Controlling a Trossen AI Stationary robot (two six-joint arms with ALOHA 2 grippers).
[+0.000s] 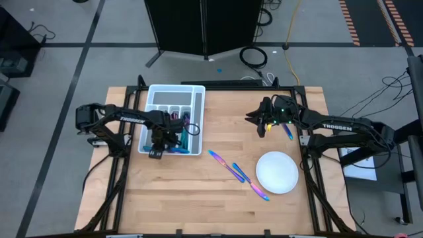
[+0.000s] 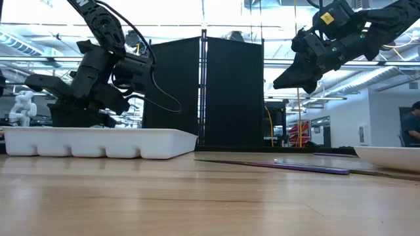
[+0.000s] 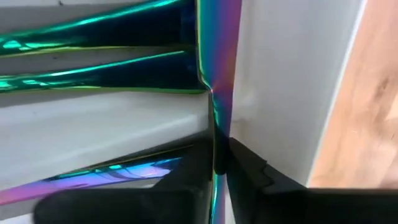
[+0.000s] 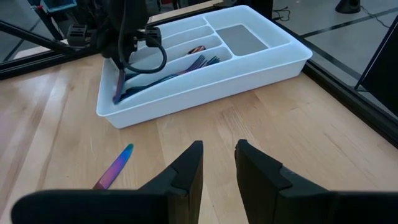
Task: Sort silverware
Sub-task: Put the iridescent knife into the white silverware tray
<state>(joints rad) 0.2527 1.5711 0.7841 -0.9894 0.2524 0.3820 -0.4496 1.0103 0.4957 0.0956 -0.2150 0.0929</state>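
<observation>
The white divided tray sits on the table's left half, with several iridescent silverware pieces lying in its compartments. My left gripper reaches down into the tray's near end, shut on one silverware piece. Two pieces lie flat on the wood near the table's middle. Another piece lies beside my right arm. My right gripper hangs high above the table, right of centre. It is open by a narrow gap and holds nothing. My left gripper pinches a slim silverware piece between its two fingers. The piece's thin edge runs straight out from between them. The fingers come from above, pointing down into the tray. The piece lies crosswise over the compartments; which part of it I hold cannot be told.
A round white plate rests on the table's near right part, close to the nearest loose piece. Bare wood lies between the tray and my right gripper and along the near edge. Black panels and cables stand beyond the far edge.
</observation>
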